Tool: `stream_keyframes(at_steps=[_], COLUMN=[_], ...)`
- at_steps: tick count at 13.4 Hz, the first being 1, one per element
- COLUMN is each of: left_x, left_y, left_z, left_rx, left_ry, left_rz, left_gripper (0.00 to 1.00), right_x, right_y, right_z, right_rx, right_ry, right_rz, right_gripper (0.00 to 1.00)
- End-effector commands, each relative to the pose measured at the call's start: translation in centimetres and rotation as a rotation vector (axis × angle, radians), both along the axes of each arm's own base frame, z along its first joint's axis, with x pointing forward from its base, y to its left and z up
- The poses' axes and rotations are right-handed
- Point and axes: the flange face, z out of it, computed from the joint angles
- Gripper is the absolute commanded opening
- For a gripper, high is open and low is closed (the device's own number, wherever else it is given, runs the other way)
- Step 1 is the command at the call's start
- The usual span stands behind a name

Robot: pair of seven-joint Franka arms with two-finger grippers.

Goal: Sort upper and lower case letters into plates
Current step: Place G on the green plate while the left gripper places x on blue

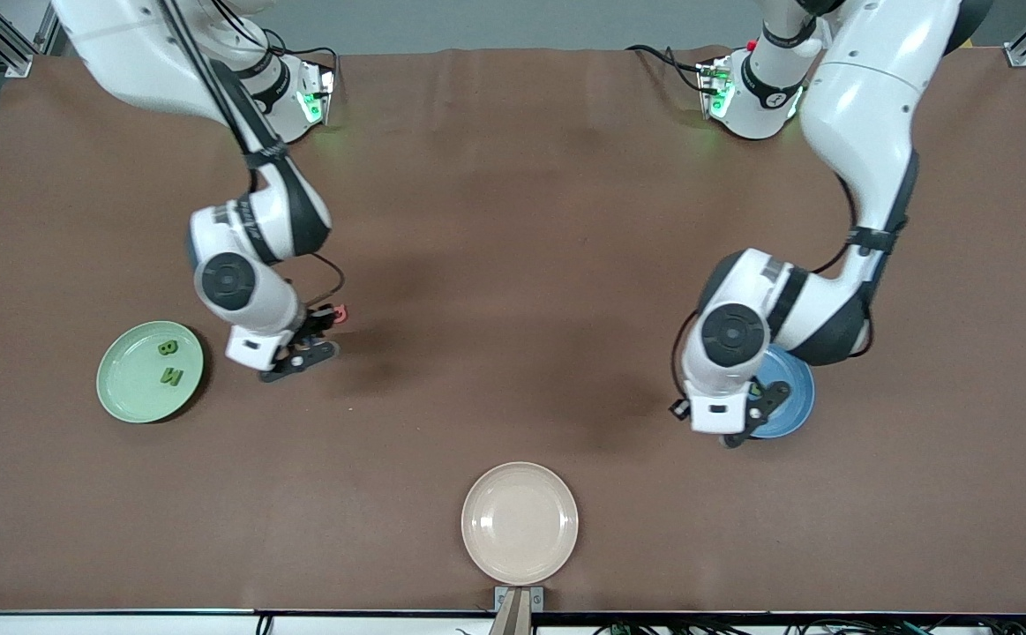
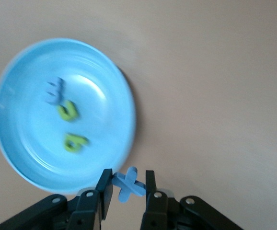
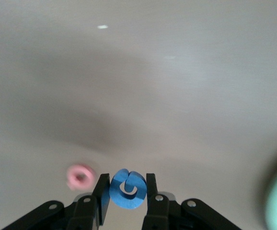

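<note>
The brown table (image 1: 513,265) carries three plates. The cream-beige plate (image 1: 520,522) lies bare at the edge nearest the front camera, well apart from both grippers. The mint green plate (image 1: 150,371), toward the right arm's end, holds two green letters (image 1: 169,362) and sits just beside the right gripper (image 3: 125,191). The blue plate (image 2: 62,115) lies partly under the left arm's wrist and holds one blue and two green letters (image 2: 70,127).

The left gripper (image 2: 126,186) hangs just off that plate's rim, jaws clamped on a blue x-shaped letter (image 2: 128,183). The right gripper's jaws are clamped on a blue rounded letter (image 3: 127,189). A pink-red letter (image 3: 82,176) lies on the table just beside those jaws.
</note>
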Motion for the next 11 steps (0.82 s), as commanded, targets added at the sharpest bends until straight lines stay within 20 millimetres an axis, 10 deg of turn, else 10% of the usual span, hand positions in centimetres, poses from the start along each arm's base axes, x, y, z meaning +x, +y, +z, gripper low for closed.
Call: stream_keyframes(at_steps=[1, 4, 6, 7, 11], left_x=[-2.2, -1.9, -1.6, -1.5, -0.9], left_y=[3.4, 7.8, 8.3, 8.4, 6.6], left_z=[-1.7, -3.2, -3.2, -2.6, 2.3], left_rx=[-0.001, -0.015, -0.02, -0.02, -0.038], left_ry=[0.011, 0.01, 0.004, -0.006, -0.075], left_rz=[-0.013, 0.044, 0.054, 0.056, 0.044], left_gripper=[0.0, 0.12, 0.84, 1.0, 1.0], right_x=[1.4, 1.7, 1.3, 1.1, 0.8], right_y=[-10.2, -20.4, -25.8, -27.3, -30.3], right_z=[2.8, 1.5, -2.0, -3.4, -7.5], right_rx=[0.039, 0.062, 0.075, 0.077, 0.081], right_ry=[0.013, -0.028, -0.035, -0.042, -0.061], right_rz=[0.07, 0.091, 0.082, 0.063, 0.028], right_gripper=[0.13, 0.13, 0.13, 0.13, 0.14])
